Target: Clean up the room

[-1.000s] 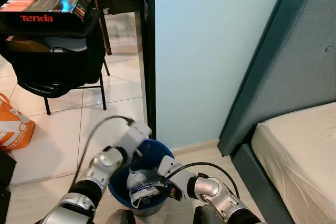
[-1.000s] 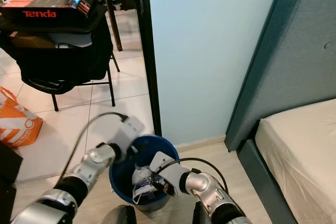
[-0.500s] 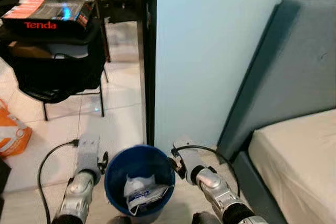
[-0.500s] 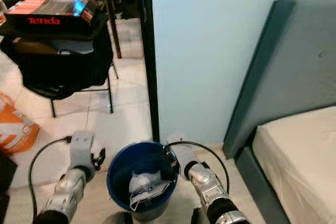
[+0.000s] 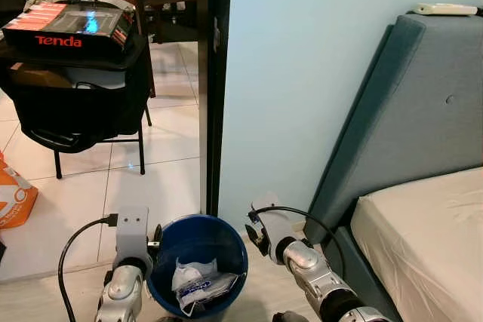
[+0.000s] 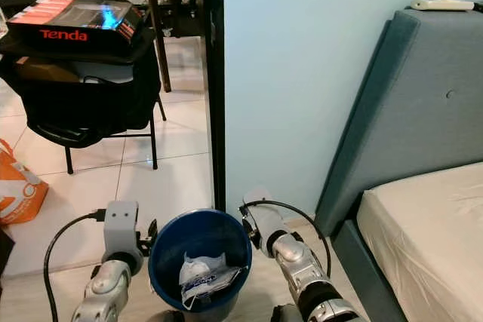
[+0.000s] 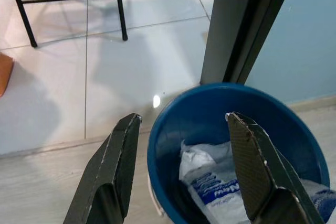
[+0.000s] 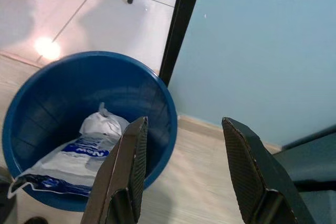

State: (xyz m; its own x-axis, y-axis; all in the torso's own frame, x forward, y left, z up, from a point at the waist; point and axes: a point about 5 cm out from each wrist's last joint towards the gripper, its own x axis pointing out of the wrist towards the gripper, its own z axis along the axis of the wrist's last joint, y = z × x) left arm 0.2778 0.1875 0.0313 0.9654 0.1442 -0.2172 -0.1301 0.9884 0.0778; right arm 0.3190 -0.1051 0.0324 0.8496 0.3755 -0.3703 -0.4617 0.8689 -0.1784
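Note:
A blue bucket [image 5: 189, 243] stands on the floor by the door frame. A white and blue plastic bag [image 5: 195, 283] lies crumpled inside it. My left arm [image 5: 130, 246] is at the bucket's left side and my right arm [image 5: 290, 250] at its right side, both outside the rim. In the left wrist view my left gripper [image 7: 182, 120] is open, a little above and back from the bucket [image 7: 210, 114] with the bag [image 7: 210, 182] below. In the right wrist view my right gripper [image 8: 185, 124] is open and holds nothing, beside the bucket [image 8: 79, 87] and bag [image 8: 84, 150].
A dark door frame [image 5: 211, 88] and a light blue wall stand right behind the bucket. A bed with a blue-grey headboard [image 5: 407, 111] and mattress [image 5: 430, 239] is on the right. On the left are a black chair [image 5: 75, 103] with a Tenda box [image 5: 72, 26] and an orange bag [image 5: 11, 197].
My right gripper was down in the bucket at the bag and has let go and pulled out. The left gripper has drawn back from the rim. The camera has shifted slightly.

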